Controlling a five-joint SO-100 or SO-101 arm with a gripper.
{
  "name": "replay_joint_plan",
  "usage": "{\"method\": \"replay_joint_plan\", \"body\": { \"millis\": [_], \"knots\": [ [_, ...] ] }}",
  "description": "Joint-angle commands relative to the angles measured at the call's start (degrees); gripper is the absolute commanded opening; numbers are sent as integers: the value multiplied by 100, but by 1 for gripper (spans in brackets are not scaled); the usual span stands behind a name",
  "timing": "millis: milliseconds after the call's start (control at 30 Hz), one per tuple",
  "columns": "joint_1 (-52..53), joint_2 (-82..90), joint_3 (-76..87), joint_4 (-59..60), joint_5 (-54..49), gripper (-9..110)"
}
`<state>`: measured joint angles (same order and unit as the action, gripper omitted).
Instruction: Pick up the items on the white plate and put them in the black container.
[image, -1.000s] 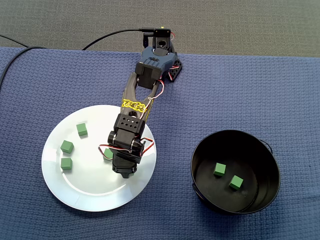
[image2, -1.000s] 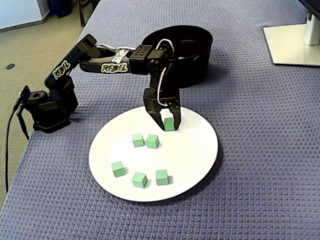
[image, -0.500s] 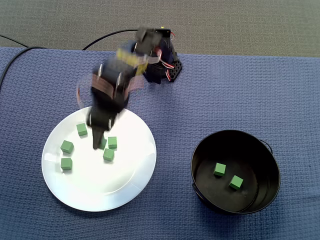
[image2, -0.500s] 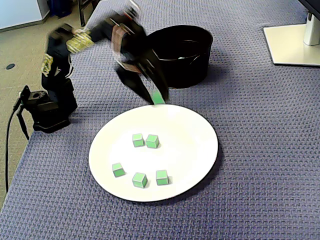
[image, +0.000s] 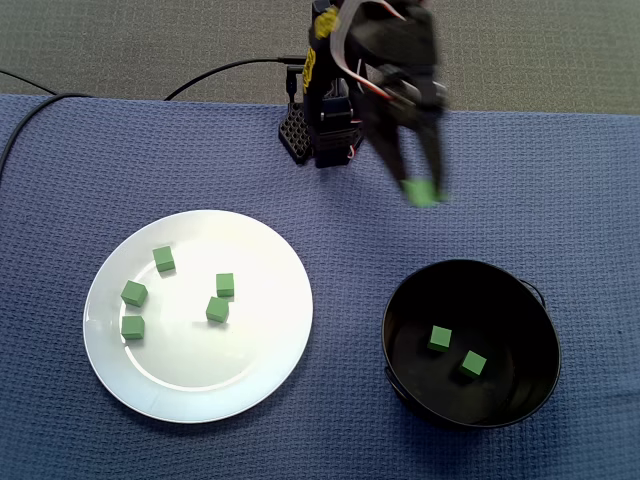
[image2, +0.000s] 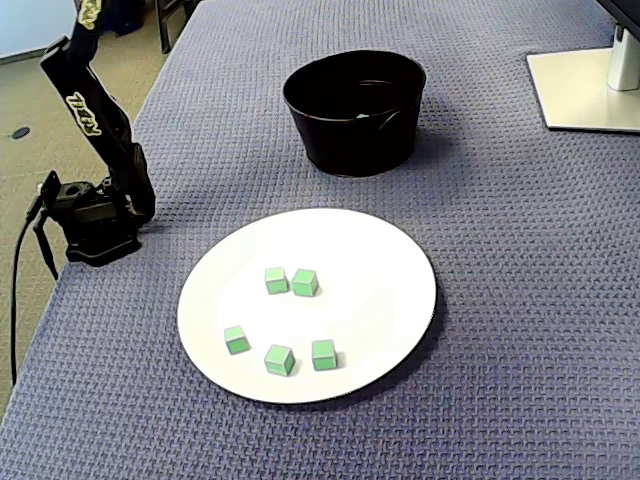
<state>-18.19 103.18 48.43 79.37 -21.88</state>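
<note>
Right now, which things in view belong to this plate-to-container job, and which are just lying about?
Part of the job:
white plate
five green cubes on it
black container with two dropped cubes
claw shut on held cube

Just lying about:
black cable
white stand base
blue cloth

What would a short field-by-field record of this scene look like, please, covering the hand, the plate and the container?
hand: raised, blurred, shut on held cube
hand position: in a fixed view, short of the black container, not over its opening
white plate: five plate cubes, green, lying apart
container contents: two container cubes, green
surface: blue cloth
</note>
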Motion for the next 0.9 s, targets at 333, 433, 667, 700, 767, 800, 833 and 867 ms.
{"method": "replay_joint_plan", "body": {
  "millis": [333,433,667,700,767,800,833,867],
  "knots": [
    [-914,-2013,2505,-1846,290,0],
    [-809,-2188,2821,-2241,193,0],
    [-738,-2171,3015,-2188,176,32],
    [-721,-2057,2997,-2074,141,36],
    [-633,-1775,2786,-1731,123,37],
    [-554,-1635,2540,-1415,149,37],
    [-439,-1512,2171,-1011,237,37],
    [-325,-1406,1767,-580,378,39]
  ]
}}
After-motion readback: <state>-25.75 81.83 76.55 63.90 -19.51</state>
